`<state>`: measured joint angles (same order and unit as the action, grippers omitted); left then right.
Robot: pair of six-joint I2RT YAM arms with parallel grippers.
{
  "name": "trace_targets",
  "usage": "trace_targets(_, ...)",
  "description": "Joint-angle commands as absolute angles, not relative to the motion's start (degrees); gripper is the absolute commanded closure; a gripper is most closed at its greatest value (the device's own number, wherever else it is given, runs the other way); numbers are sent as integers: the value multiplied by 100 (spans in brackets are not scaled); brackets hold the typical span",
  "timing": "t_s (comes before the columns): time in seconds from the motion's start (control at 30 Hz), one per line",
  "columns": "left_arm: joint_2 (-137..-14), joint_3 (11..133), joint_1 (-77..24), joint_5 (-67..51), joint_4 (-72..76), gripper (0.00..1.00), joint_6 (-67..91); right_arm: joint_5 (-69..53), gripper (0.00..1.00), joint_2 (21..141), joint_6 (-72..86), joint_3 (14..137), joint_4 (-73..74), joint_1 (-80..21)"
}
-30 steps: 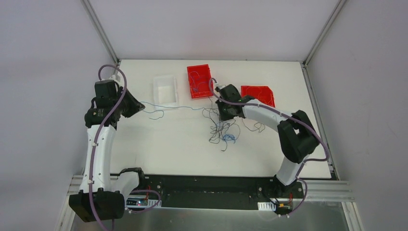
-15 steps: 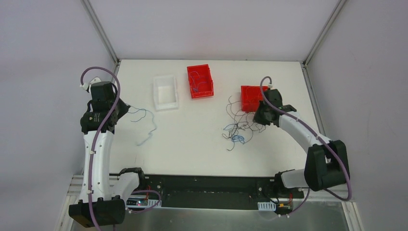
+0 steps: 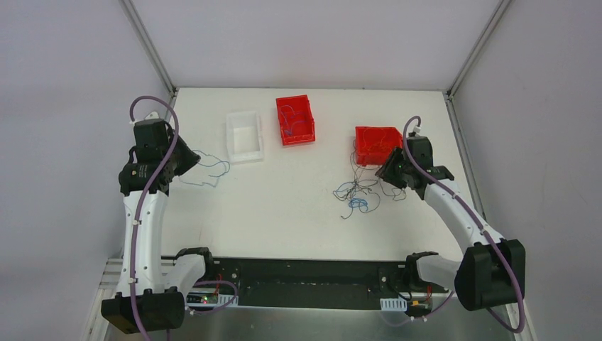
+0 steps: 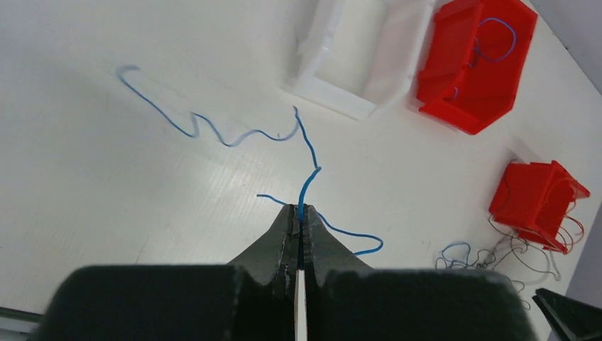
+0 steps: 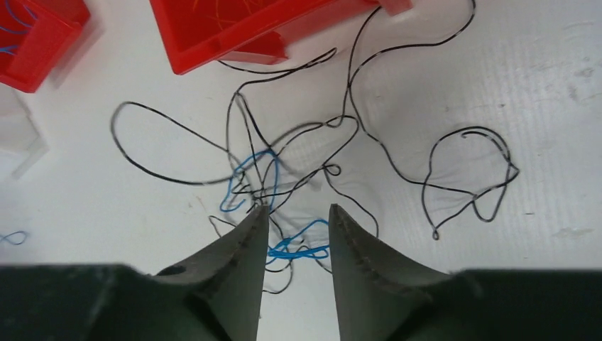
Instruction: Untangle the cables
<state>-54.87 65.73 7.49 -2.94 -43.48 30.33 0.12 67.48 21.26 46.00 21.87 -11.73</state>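
Note:
My left gripper (image 3: 186, 160) is shut on a single blue cable (image 4: 213, 135), pinched at the fingertips of the left gripper (image 4: 299, 207). The strand trails in curls over the table toward the white bin, and lies loose on the left side (image 3: 209, 170). A knot of black and blue cables (image 3: 358, 193) lies right of centre. My right gripper (image 3: 389, 174) hovers just beside it. In the right wrist view the right gripper (image 5: 298, 207) is open, with the tangled cables (image 5: 284, 163) on the table beyond and under its tips, nothing held.
A white bin (image 3: 243, 135) and a red bin (image 3: 294, 119) holding blue wire stand at the back. A second red bin (image 3: 376, 144) sits close behind the tangle, and black loops reach its wall (image 5: 213, 28). The table's right edge is near the right arm.
The blue cable, stretched between both arms a second ago, came free toward the left gripper. The right arm swung right with the tangle, then its jaws parted and released it.

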Motion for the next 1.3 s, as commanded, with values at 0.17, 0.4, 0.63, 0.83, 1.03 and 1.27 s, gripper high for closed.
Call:
trace_targets(0.17, -5557, 7640, 745, -1423, -4253, 100, 2902, -983, 24, 6331, 2041, 4396, 1589, -1175)
trace_targets(0.4, -6037, 8309, 747, -1880, -4237, 100, 3184, -1083, 23, 5920, 2080, 4131, 1276, -1179)
trace_targets(0.63, -7040, 9340, 746, -2215, -4206, 100, 3276, -1178, 22, 5744, 2081, 4023, 1073, -1178)
trace_targets(0.83, -7892, 10330, 747, -2522, -4201, 100, 3474, -951, 20, 5550, 2092, 3993, 1054, -1181)
trace_targets(1.03, -8391, 11254, 733, -2783, -4095, 100, 3946, -805, 20, 5446, 2110, 3969, 1044, -1176)
trace_targets(1.27, -9118, 12302, 479, -3253, -3737, 100, 4661, -833, 20, 5503, 2145, 3952, 971, -1182)
